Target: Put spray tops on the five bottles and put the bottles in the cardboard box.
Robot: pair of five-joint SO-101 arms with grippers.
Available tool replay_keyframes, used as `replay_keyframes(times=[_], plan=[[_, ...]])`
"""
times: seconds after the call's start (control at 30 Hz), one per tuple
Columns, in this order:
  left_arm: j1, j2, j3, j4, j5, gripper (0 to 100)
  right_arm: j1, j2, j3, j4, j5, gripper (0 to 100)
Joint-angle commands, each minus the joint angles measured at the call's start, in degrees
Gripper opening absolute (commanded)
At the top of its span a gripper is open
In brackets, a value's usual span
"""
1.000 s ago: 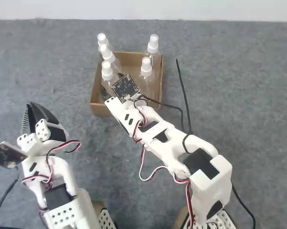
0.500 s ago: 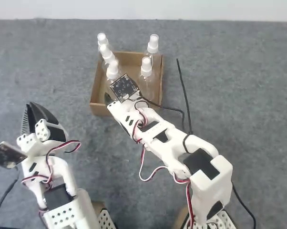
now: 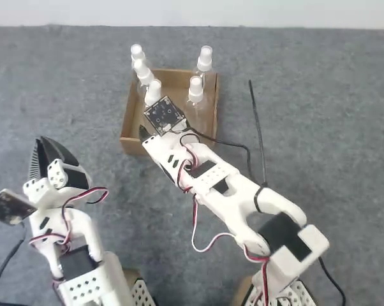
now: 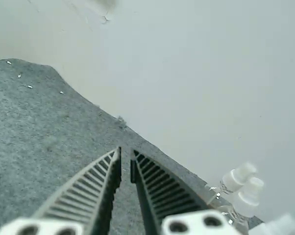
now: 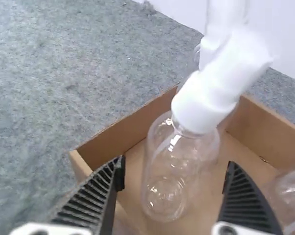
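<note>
Grey carpet (image 3: 319,95), five bottles (image 3: 196,89), one box (image 3: 129,145).

Left claw (image 4: 126,154) closed, raised; right claw (image 5: 176,169) spread wide.

Five spray bottles (image 3: 197,102) (every one capped with a white spray top (image 3: 196,83)), one cardboard box (image 3: 127,127), two robot arms (image 3: 211,182), and black cables (image 3: 256,127).
</note>
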Motion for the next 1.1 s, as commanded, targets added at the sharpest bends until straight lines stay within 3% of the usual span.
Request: replay_keyframes(times=[0.0, 0.2, 0.4, 0.53, 1.07], plan=[[0.2, -1.1, -0.4, -1.5, 0.5, 3, 0.0, -7.3, -0.7, 5.5, -0.9, 25.4], [0.2, -1.1, 0.1, -1.7, 0.5, 3, -0.1, -11.0, -0.7, 12.4, -0.9, 24.7], [0.2, -1.1, 0.2, -1.7, 0.5, 3, 0.0, -14.0, -0.7, 15.3, -0.5, 7.0], [0.2, -1.1, 0.2, -1.7, 0.5, 3, 0.0, -15.7, -0.7, 16.9, -0.5, 0.5], [0.2, -1.1, 0.4, -1.5, 0.5, 3, 0.0, -29.6, -0.6, 32.0, -0.4, 0.7]])
